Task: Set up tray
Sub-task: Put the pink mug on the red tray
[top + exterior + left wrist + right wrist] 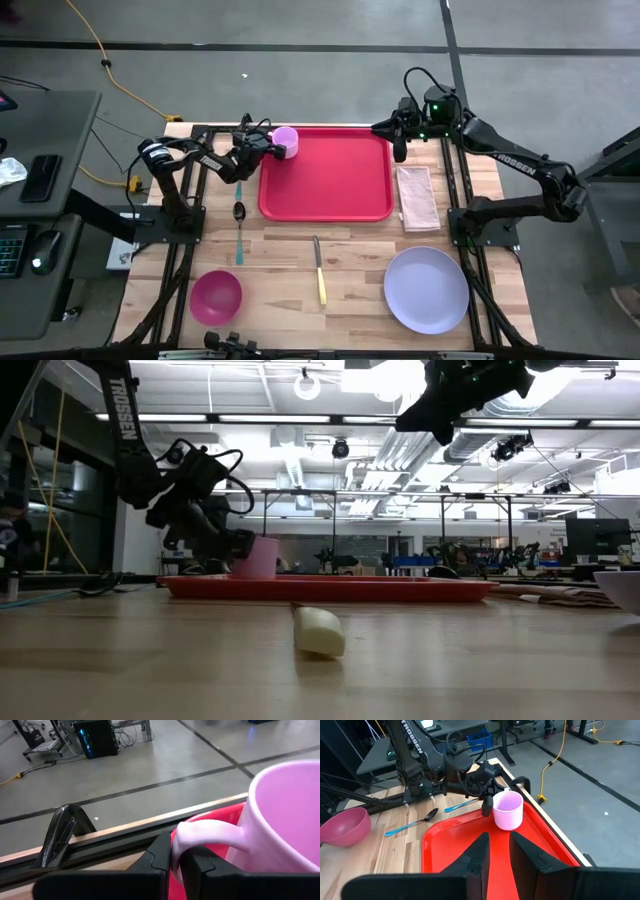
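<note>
The red tray (330, 180) lies at the table's far middle. A pink cup (286, 140) stands upright in its far left corner, also plain in the right wrist view (508, 810). My left gripper (269, 148) reaches in from the left and is shut on the cup's handle. My right gripper (399, 148) hangs high above the tray's far right corner, its fingers (480, 851) a little apart with nothing between them. My left gripper pinches the cup's curved handle (176, 847) between its two fingers, at the handle's outer bend. The fingers come nearly level from the table's left, tipped slightly down. The cup stays upright with its base on the tray.
A beige napkin (415, 197) lies right of the tray. A lavender plate (427, 290) sits near right, a pink bowl (216, 296) near left. A blue-handled spoon (239, 225) and a yellow-handled knife (319, 272) lie on the wood between them.
</note>
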You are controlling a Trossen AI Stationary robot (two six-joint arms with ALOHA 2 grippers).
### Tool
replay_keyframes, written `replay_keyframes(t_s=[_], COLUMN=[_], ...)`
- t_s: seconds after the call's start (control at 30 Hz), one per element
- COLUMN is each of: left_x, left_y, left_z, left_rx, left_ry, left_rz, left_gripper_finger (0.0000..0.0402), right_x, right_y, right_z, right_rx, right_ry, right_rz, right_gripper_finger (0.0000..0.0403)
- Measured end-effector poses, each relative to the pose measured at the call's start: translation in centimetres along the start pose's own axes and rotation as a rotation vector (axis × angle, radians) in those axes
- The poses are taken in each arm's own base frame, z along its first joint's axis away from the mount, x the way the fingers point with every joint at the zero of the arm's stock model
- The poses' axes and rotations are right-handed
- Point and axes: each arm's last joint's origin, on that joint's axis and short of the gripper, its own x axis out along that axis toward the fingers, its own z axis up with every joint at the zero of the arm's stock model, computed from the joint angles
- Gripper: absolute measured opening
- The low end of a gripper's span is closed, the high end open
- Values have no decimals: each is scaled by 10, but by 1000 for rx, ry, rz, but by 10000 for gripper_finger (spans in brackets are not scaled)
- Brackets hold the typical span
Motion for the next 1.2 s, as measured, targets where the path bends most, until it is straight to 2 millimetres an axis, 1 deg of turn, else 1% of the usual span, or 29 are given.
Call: replay_keyframes(t_s=[0.87, 1.2], left_x=[0, 0], left_y=[1, 1], left_z=[-1, -1], left_rx=[12, 44], left_ry=[13, 12], left_rz=[13, 13], left_gripper_finger=[65, 65], right_x=[0, 0], right_y=[0, 0], right_z=[-2, -2], right_rx=[16, 16], right_ry=[20, 20], right_rz=[0, 0], right_gripper_finger=[51, 48])
